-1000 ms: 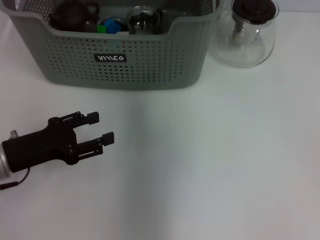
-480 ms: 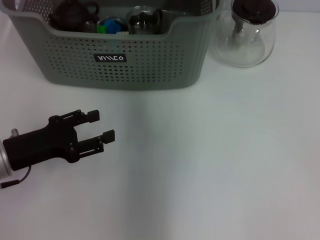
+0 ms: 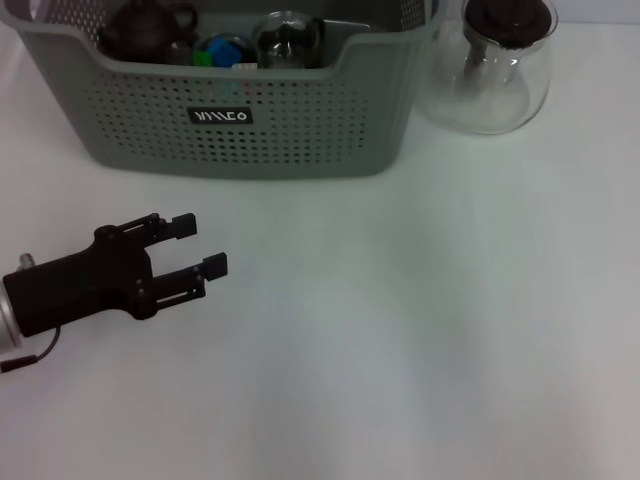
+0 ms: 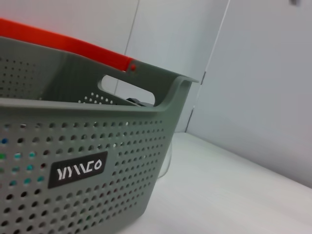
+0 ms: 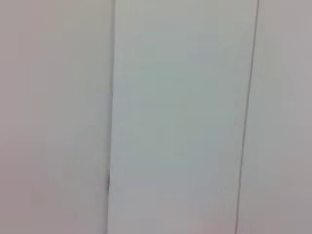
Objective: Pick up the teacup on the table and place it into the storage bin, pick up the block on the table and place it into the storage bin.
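Here, left gripper (image 3: 198,245) jaws apart, empty, near storage bin (image 3: 300,130)

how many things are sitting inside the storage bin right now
3 can be made out in the storage bin: a dark teapot toward the robot's left, a blue-and-green block in the middle, a glass piece beside it. More may be hidden below the wall.

I work in a plain test room: bare white tabletop (image 3: 420,330), blank pale wall panels (image 5: 180,117) behind.
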Tool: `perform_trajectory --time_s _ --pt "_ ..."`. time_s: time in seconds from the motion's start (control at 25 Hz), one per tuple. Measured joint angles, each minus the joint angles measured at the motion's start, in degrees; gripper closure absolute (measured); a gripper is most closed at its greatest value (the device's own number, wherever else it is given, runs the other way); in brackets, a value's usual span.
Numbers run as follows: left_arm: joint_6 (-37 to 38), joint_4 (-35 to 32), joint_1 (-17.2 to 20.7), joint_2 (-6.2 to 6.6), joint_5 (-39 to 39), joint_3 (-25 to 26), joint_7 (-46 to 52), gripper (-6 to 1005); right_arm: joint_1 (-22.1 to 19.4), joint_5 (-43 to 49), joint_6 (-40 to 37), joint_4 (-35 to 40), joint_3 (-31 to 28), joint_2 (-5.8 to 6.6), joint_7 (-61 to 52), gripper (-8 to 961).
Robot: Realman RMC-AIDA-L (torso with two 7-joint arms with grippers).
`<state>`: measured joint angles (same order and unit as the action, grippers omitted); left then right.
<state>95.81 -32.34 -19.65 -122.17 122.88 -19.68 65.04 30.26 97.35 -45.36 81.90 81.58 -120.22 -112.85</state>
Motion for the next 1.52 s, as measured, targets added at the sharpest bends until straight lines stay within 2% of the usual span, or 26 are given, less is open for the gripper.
perform_trajectory --time_s 0.12,0.2,0.28,0.4,0.52,0.68,0.8,0.92,1.04,1.2,1.52 --pt "-0.2 0.0 -0.2 0.03 -0.1 0.0 0.0 258 -9.8 -13.4 -7.4 0.1 -1.7 -0.01 13.3 25" --pt "0.0 0.0 -0.3 0.16 -0.2 0.0 0.0 258 -14.5 -21.5 -15.4 -3.6 -3.7 -0.01 23.8 26" --pt "0.4 0.0 -0.3 0.30 -0.2 0.0 -0.1 257 -17.3 -26.8 -27.3 -10.7 -6.9 0.02 34.1 26" --pt "1.8 -0.4 -0.4 0.70 -0.1 -0.4 -0.5 257 -18.3 -26.5 -44.9 -23.5 -14.0 0.32 44.8 26" --pt "5.6 -1.5 -1.2 1.88 1.1 -2.2 -1.4 257 -18.0 -16.9 -54.2 -33.7 -21.3 0.64 51.5 26" --pt "11.6 -2.7 -3.7 3.58 4.9 -4.0 -2.0 257 -16.7 -4.5 -54.4 -40.6 -25.7 0.79 56.6 26" --pt "12.5 -2.0 -6.4 4.09 7.7 -4.5 -1.6 257 -15.2 1.2 -52.3 -44.4 -27.6 0.55 58.7 26" --pt "9.9 0.0 -8.0 3.66 8.5 -4.6 -2.5 257 -13.5 3.1 -51.1 -49.0 -29.5 0.61 60.5 26" --pt "5.6 3.1 -8.6 1.98 8.9 -6.1 -7.0 257 -12.9 3.3 -51.0 -51.0 -29.6 0.78 62.0 26" --pt "3.9 3.5 -8.5 0.64 8.9 -8.4 -8.9 257 -12.6 3.7 -50.7 -52.2 -29.8 0.73 63.1 26" --pt "8.7 3.2 -8.1 1.20 8.5 -8.0 -8.8 257 -12.5 3.9 -51.0 -52.4 -30.3 0.38 62.9 26"
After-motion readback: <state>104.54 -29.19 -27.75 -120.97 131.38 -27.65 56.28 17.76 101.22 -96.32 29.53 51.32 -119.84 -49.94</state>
